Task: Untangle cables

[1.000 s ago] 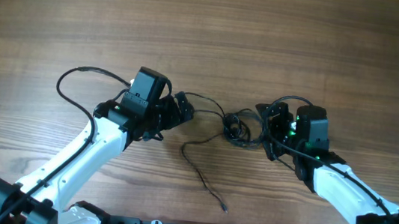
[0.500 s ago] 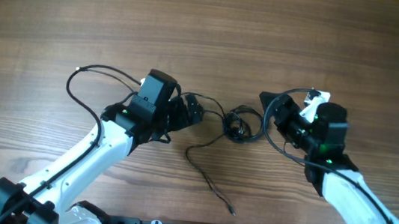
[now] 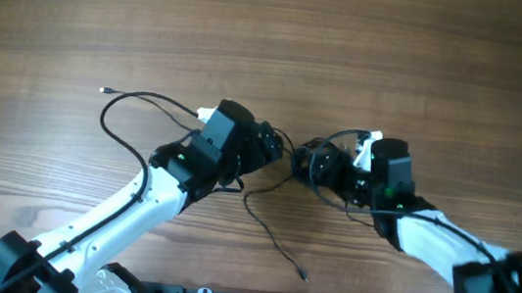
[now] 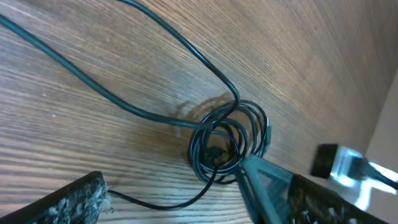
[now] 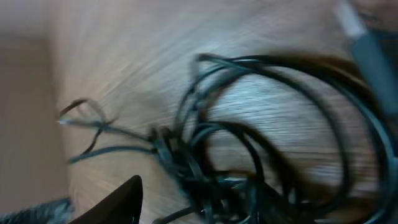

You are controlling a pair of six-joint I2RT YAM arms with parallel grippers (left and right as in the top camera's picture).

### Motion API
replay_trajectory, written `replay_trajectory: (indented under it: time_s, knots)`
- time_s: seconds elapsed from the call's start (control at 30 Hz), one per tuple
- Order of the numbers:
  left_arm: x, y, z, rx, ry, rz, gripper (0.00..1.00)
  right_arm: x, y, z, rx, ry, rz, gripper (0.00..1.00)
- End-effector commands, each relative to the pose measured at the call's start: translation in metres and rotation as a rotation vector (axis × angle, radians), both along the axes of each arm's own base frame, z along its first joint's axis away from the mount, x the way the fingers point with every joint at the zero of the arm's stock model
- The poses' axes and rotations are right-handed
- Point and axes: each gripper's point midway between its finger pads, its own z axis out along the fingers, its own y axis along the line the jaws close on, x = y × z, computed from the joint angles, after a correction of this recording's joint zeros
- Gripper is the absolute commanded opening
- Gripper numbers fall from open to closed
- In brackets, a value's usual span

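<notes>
The thin black cables [image 4: 227, 143], round glossy wire coiled into a small tangled knot, lay on the brown wood-grain counter [image 3: 255, 27] between the two arms. They sat just ahead of the left gripper [image 3: 273, 149], whose jaws stood wide, its tapered fingertips held above and clear of the coil. The right gripper [image 3: 335, 170] sat against the knot's opposite side, its blurred view leaving unclear whether it was spread or clamped, and one loose strand trailed toward the counter's near edge.

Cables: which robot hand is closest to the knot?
The right gripper: its fingertip meets the knot of cables, while the open left gripper hangs a little to one side.
</notes>
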Motion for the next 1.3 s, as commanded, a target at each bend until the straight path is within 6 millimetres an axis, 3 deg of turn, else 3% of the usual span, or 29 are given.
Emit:
replay_trajectory:
  time_s: [0.0, 0.03, 0.07, 0.13, 0.17, 0.27, 0.4, 0.43, 0.53, 0.57, 0.7, 0.8, 0.83, 0.9, 0.93, 0.97, 1.07, 1.13, 1.17, 1.2, 1.27]
  knots:
    - [0.004, 0.004, -0.002, 0.022, -0.010, 0.042, 0.97, 0.006, -0.001, -0.011, 0.022, 0.052, -0.065, 0.50]
    - [0.004, 0.004, -0.002, 0.022, -0.010, 0.042, 0.97, 0.006, -0.001, -0.010, 0.022, 0.049, -0.063, 0.30]
    - [0.004, 0.004, -0.002, 0.022, -0.010, 0.042, 0.97, 0.006, 0.000, -0.010, 0.026, 0.050, -0.062, 0.18]
    - [0.004, 0.004, -0.002, 0.022, -0.010, 0.040, 0.95, 0.009, 0.001, -0.006, 0.035, 0.031, -0.057, 0.05]
    - [0.004, 0.003, -0.002, 0.023, -0.010, 0.039, 0.93, 0.010, 0.003, -0.004, 0.039, 0.011, -0.041, 0.05]
    - [0.005, 0.005, -0.002, 0.077, -0.064, -0.049, 1.00, 0.008, 0.019, 0.013, 0.067, -0.109, 0.109, 0.04]
    - [-0.003, -0.004, -0.001, 0.124, -0.147, -0.308, 0.88, -0.001, 0.042, 0.044, 0.135, -0.319, 0.348, 0.04]
    - [-0.009, -0.010, 0.001, 0.109, -0.162, -0.384, 0.81, -0.006, 0.047, 0.052, 0.165, -0.357, 0.398, 0.04]
    - [-0.014, -0.015, 0.001, 0.091, -0.158, -0.421, 0.45, -0.016, 0.058, 0.074, 0.253, -0.437, 0.501, 0.04]
    - [-0.015, -0.014, 0.000, 0.094, -0.151, -0.423, 0.38, -0.019, 0.061, 0.080, 0.276, -0.457, 0.526, 0.04]
    - [-0.026, -0.008, -0.009, 0.116, -0.091, -0.428, 0.36, -0.023, 0.064, 0.091, 0.339, -0.434, 0.532, 0.04]
    - [-0.029, -0.006, -0.011, 0.122, -0.077, -0.431, 0.38, -0.037, 0.070, 0.115, 0.442, -0.471, 0.627, 0.04]
    - [-0.028, -0.006, -0.011, 0.125, -0.079, -0.428, 0.34, -0.046, 0.072, 0.123, 0.482, -0.472, 0.673, 0.04]
    - [-0.025, -0.001, -0.013, 0.154, -0.083, -0.411, 0.12, -0.056, 0.072, 0.130, 0.524, -0.457, 0.723, 0.04]
    - [-0.022, 0.007, -0.016, 0.200, -0.083, -0.385, 0.04, -0.061, 0.072, 0.133, 0.539, -0.468, 0.758, 0.04]
    - [-0.016, 0.028, -0.023, 0.303, -0.077, -0.324, 0.04, -0.064, 0.072, 0.136, 0.547, -0.485, 0.782, 0.04]
    - [-0.009, 0.127, -0.036, 0.535, 0.075, 0.146, 0.04, -0.070, 0.066, 0.140, 0.566, -0.493, 0.825, 0.04]
    - [-0.012, 0.166, -0.039, 0.526, 0.167, 0.328, 0.04, -0.066, 0.057, 0.140, 0.568, -0.496, 0.817, 0.04]
    - [-0.010, 0.174, -0.041, 0.461, 0.207, 0.368, 0.04, -0.058, 0.051, 0.140, 0.554, -0.504, 0.776, 0.04]
    - [-0.005, 0.165, -0.042, 0.328, 0.229, 0.329, 0.04, -0.047, 0.048, 0.138, 0.534, -0.500, 0.715, 0.04]
    - [0.010, 0.121, -0.026, 0.114, 0.121, 0.035, 0.04, -0.031, 0.049, 0.131, 0.498, -0.483, 0.617, 0.04]
